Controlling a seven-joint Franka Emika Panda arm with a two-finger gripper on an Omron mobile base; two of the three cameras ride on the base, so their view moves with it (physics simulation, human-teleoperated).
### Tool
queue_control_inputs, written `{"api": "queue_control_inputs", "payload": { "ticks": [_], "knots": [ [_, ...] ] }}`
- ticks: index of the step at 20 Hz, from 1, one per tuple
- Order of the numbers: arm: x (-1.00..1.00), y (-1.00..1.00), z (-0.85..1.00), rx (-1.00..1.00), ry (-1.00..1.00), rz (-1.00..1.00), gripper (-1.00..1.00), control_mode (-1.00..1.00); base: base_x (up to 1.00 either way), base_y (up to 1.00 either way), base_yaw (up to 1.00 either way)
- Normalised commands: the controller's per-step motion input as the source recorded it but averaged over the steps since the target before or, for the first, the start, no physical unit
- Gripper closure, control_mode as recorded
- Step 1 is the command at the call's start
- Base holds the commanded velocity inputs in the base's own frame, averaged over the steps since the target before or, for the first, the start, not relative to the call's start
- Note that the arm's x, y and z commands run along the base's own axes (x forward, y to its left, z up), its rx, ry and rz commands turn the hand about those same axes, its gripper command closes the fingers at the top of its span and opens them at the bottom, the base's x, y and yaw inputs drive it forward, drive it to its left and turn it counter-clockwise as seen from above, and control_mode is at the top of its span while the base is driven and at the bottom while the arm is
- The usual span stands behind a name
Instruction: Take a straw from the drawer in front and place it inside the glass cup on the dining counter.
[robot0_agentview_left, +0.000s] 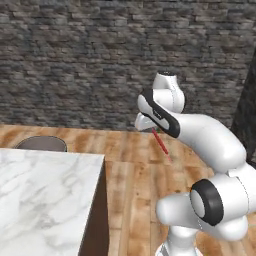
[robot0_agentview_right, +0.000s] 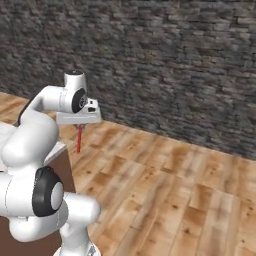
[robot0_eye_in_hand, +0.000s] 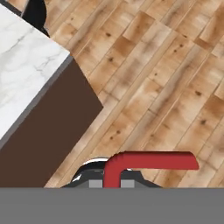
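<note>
Here the tool (robot0_agentview_right: 80, 125) is fully closed on the straw (robot0_agentview_right: 79, 139), pinching it near its top so the thin red stick hangs down below the white hand. In the right base view the straw hangs nearly straight, its lower end free in the air just beyond the corner of the tabletop (robot0_agentview_left: 45, 195), above the wooden floor (robot0_agentview_right: 170, 185). In the left base view the straw (robot0_agentview_left: 160, 142) slants down and to the right from under the hand, well off the right edge of the white marble tabletop and touching nothing else.

From the hand camera the straw (robot0_eye_in_hand: 148, 161) shows its bent end: a short stem rises between the tool's fingertips at the bottom of the picture, then turns and runs to the right as a thick red bar. Behind it lie the floor planks. The corner of the tabletop (robot0_eye_in_hand: 26, 65) sits at the upper left of that picture, with its dark brown base (robot0_eye_in_hand: 48, 140) below the marble edge.

A round dark bin (robot0_agentview_left: 41, 144) stands at the far edge of the tabletop in the left base view. A grey stone wall (robot0_agentview_right: 165, 60) closes the room behind the floor.
</note>
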Motion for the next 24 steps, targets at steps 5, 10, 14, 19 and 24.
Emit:
{"api": "queue_control_inputs", "payload": {
  "ticks": [5, 10, 14, 19, 24],
  "knots": [
    [0.00, 0.00, 0.00, 0.00, 0.00, 0.00, 1.00, 1.00, 0.74, -0.67, 0.32],
    [0.00, 0.00, 0.00, 0.00, 0.00, 0.00, 1.00, 1.00, 0.65, -0.66, 0.40],
    [0.00, 0.00, 0.00, 0.00, 0.00, 0.00, 1.00, 1.00, 0.56, -0.70, 0.45],
    [0.00, 0.00, 0.00, 0.00, 0.00, 0.00, 1.00, 1.00, 0.63, -0.68, 0.47],
    [0.00, 0.00, 0.00, 0.00, 0.00, 0.00, 1.00, 1.00, 0.67, -0.66, 0.51]
  ]
}}
